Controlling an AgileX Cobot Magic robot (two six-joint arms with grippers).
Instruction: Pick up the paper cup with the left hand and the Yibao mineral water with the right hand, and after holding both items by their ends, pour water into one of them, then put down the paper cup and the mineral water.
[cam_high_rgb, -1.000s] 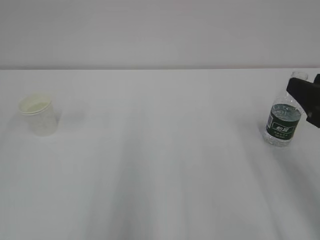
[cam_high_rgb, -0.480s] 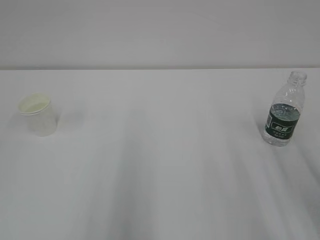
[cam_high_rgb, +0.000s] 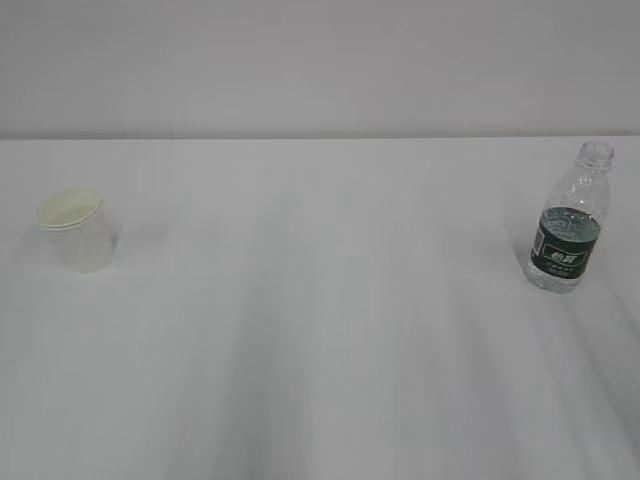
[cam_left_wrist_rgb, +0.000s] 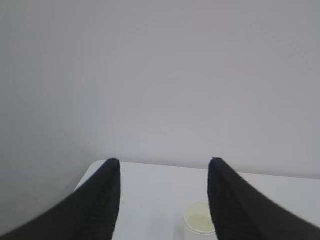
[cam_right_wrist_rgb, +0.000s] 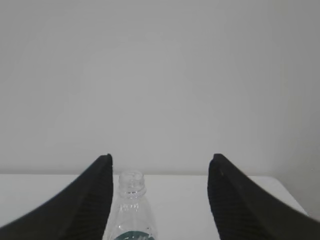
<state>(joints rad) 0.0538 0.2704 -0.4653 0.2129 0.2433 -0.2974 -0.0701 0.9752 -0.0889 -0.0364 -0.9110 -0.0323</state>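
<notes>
- The paper cup (cam_high_rgb: 74, 229) stands at the table's left; light and crushable, best pinched gently mid-wall.
- The Yibao mineral water (cam_high_rgb: 570, 220) stands far right, uncapped; thin, slippery plastic, grip the ribbed body.
- The left hand (cam_left_wrist_rgb: 162, 200) and the right hand (cam_right_wrist_rgb: 160, 197) are both spread and empty.

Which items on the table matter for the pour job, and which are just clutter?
Job items:
- paper cup, upright, far left
- Yibao mineral water, upright, uncapped, far right
- left hand, open, empty
- right hand, open, empty

Lying about:
- nothing else; only the white table
</notes>
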